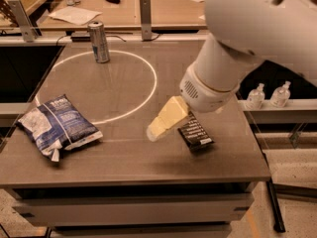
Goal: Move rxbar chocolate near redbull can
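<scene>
The rxbar chocolate (196, 134), a flat dark bar with white text, lies on the table near its right front part. The redbull can (99, 42) stands upright at the far left, on the white circle line. My gripper (153, 131), with pale yellow fingers, hangs low over the table just above the bar, pointing down-left. The bar lies beneath it, not between the fingers. The big white arm covers the upper right of the view.
A crinkled blue-and-white bag (58, 126) lies at the front left. A white circle (146, 97) is marked on the grey table (129, 157). Two small white bottles (270, 94) stand on a ledge to the right. A metal post (145, 11) and papers sit behind.
</scene>
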`<state>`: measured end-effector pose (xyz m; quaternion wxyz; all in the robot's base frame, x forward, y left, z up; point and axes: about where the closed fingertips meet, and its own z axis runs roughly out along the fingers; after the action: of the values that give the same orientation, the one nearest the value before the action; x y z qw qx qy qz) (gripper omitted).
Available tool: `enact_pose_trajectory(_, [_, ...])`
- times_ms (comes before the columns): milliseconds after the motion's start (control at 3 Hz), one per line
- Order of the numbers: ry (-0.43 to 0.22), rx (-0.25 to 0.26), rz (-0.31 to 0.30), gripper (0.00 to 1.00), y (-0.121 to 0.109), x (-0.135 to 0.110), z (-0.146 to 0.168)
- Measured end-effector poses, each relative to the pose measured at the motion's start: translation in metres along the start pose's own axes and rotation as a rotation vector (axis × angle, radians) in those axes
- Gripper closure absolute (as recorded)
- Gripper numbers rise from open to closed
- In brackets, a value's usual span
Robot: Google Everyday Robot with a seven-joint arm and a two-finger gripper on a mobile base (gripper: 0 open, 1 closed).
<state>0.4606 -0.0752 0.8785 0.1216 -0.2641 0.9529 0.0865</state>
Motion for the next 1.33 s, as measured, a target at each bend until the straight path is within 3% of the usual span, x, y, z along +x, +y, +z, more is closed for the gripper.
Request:
enact_pose_trajectory(333, [0.064, 0.011, -0.015, 0.0, 0.007, -0.008, 0.018])
enact_pose_trajectory(1000, [0.107, 0.018, 0.131, 0.0, -0.043, -0.007, 0.033])
enact_pose_trajectory(1333, [0.131, 0.029, 0.146, 0.0, -0.052, -0.004, 0.037])
